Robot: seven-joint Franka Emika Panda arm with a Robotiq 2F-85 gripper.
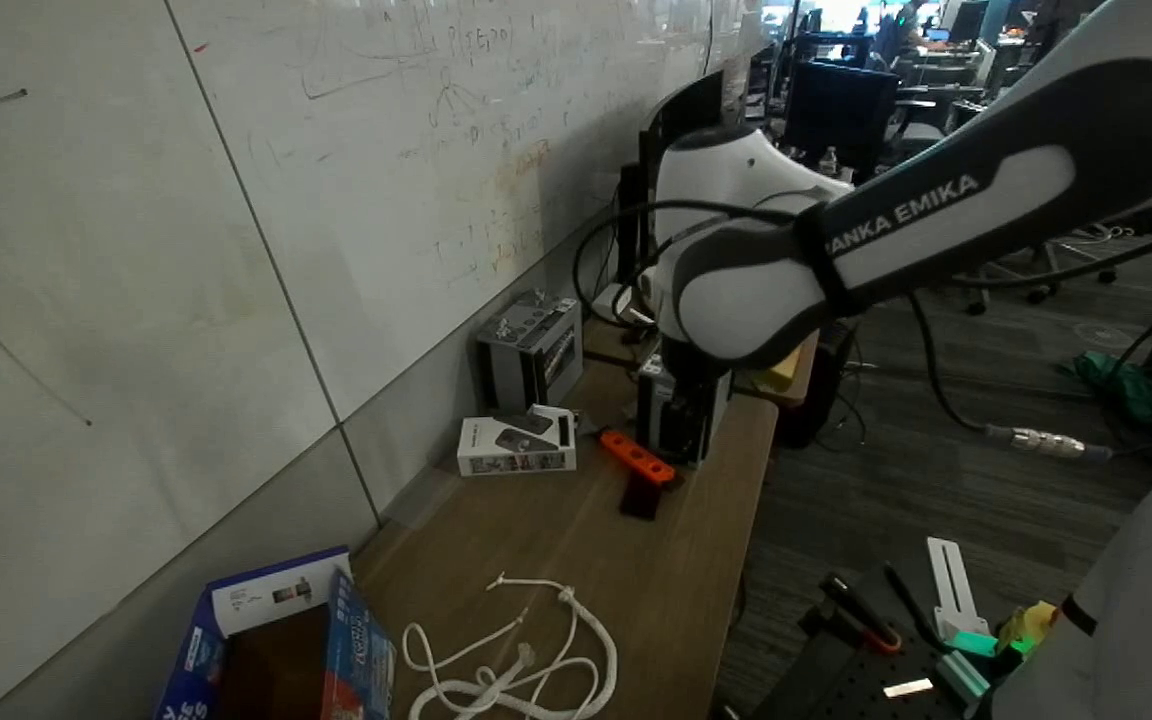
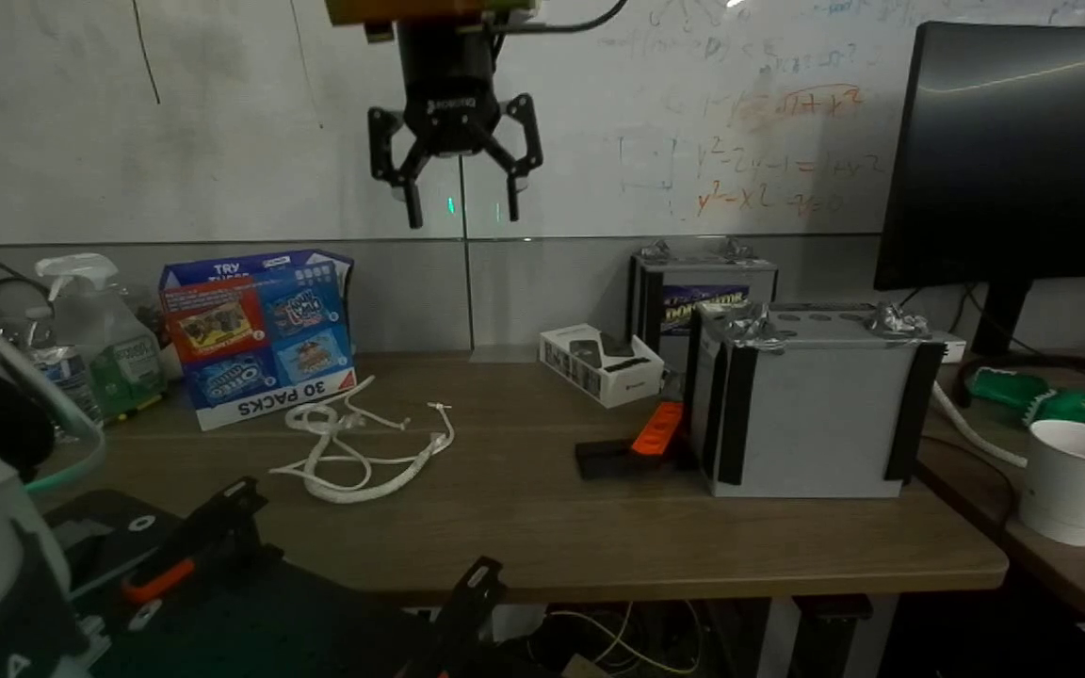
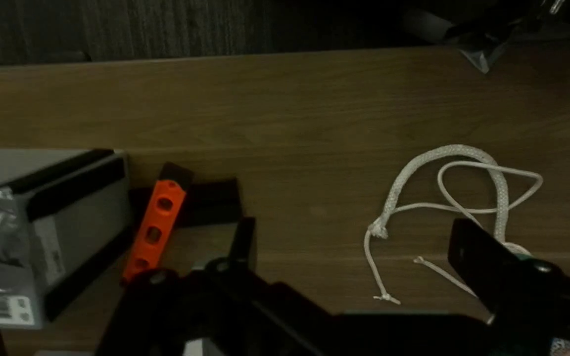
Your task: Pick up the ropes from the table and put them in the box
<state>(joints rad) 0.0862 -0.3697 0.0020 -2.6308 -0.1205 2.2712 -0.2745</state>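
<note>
The ropes lie as a loose white tangle on the wooden table (image 2: 542,537), in both exterior views (image 1: 608,655) (image 2: 364,492) and at the right of the wrist view (image 3: 502,207). The blue box (image 1: 361,640) stands beside the ropes against the wall, open at the top, its inside visible. Its printed front shows in an exterior view (image 2: 260,330). My gripper (image 2: 464,215) is open and empty, high above the table, to the right of the ropes in that view. In the wrist view the gripper's fingers (image 3: 352,227) are wide apart; the right finger hides part of the ropes.
Grey boxy devices (image 2: 816,405) (image 1: 536,350) stand on the table. Near them lie a white carton (image 2: 604,367), an orange level (image 2: 658,428) and a flat black piece (image 1: 641,497). A spray bottle (image 2: 109,339) stands beside the blue box. A whiteboard wall (image 1: 436,200) runs along the table's back.
</note>
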